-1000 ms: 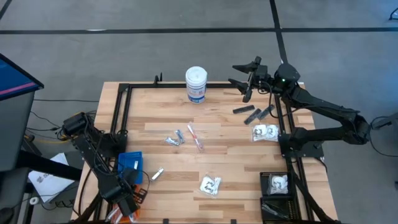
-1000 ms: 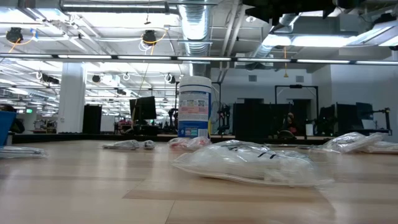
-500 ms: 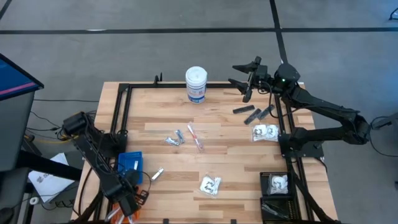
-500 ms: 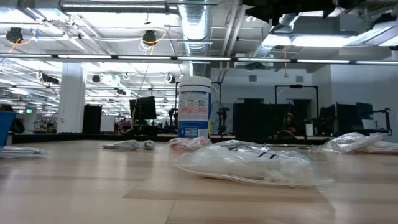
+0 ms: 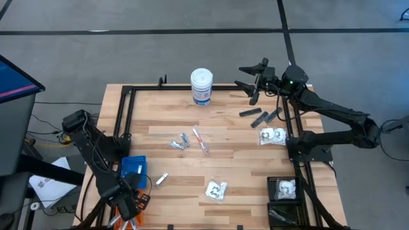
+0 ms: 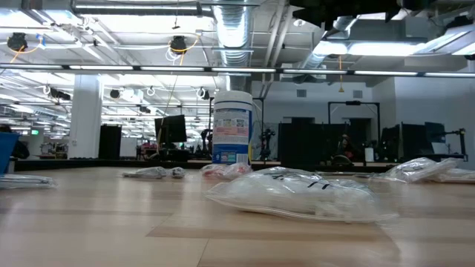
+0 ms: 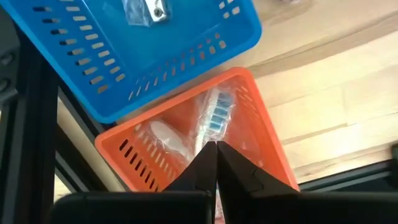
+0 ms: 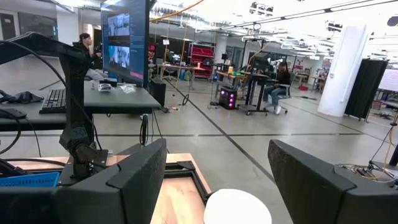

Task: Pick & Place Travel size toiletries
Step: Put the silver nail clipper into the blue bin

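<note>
Travel size toiletries lie scattered on the wooden table: silver-blue tubes (image 5: 179,142), a white-and-red stick (image 5: 200,140), clear packets (image 5: 216,190) (image 5: 273,135), black pieces (image 5: 261,116) and one small tube (image 5: 161,178). My left gripper (image 5: 131,207) is shut and points down over the orange bin (image 7: 261,130) at the near left corner. In that bin lies a clear packet with a white-and-blue stick (image 7: 211,118). My right gripper (image 5: 246,76) hangs open above the far right of the table, pointing level toward the left, with nothing between its fingers (image 8: 143,171). My left gripper's shut fingertips (image 7: 216,149) stand right at one end of the packet in the orange bin, coming from above. Whether they touch it I cannot tell.
A blue bin (image 5: 133,169) holding a small item stands beside the orange one. Black bins (image 5: 284,191) at the near right hold a packet. A tall white canister (image 5: 201,86) stands at the far edge. A black frame (image 5: 124,108) borders the table.
My left arm has shifted a little and its gripper has risen slightly over the orange bin, staying shut. The right arm and the things on the table have kept still.
</note>
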{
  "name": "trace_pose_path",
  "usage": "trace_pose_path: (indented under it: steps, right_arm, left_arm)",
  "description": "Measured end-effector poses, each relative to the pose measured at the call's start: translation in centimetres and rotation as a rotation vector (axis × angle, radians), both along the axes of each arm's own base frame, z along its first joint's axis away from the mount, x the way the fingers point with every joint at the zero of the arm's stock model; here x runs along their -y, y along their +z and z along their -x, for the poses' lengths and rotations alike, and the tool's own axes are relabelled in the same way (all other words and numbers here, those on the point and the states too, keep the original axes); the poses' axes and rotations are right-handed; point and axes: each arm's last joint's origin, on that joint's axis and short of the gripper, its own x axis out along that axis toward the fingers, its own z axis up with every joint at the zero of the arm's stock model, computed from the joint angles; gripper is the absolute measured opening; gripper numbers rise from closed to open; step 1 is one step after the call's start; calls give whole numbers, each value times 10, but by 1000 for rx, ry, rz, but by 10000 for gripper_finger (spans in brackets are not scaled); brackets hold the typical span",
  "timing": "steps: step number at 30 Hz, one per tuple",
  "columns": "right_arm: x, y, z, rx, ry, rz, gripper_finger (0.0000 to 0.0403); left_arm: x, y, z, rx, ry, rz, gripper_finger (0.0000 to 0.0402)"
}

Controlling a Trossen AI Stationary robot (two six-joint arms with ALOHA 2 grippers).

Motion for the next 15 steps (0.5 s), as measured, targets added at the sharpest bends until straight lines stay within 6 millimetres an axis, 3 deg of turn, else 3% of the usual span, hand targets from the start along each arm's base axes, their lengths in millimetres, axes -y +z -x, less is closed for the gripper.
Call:
trace_pose_path:
  steps: [8,15]
  right_arm:
    - [0,-3,0,-26,0,-17,276]
    - [0,-10,0,-79,1,-75,276]
  left_arm:
    - [-11,15,-3,231,-67,-88,0]
    - [-29,20,-22,321,-190,-181,1]
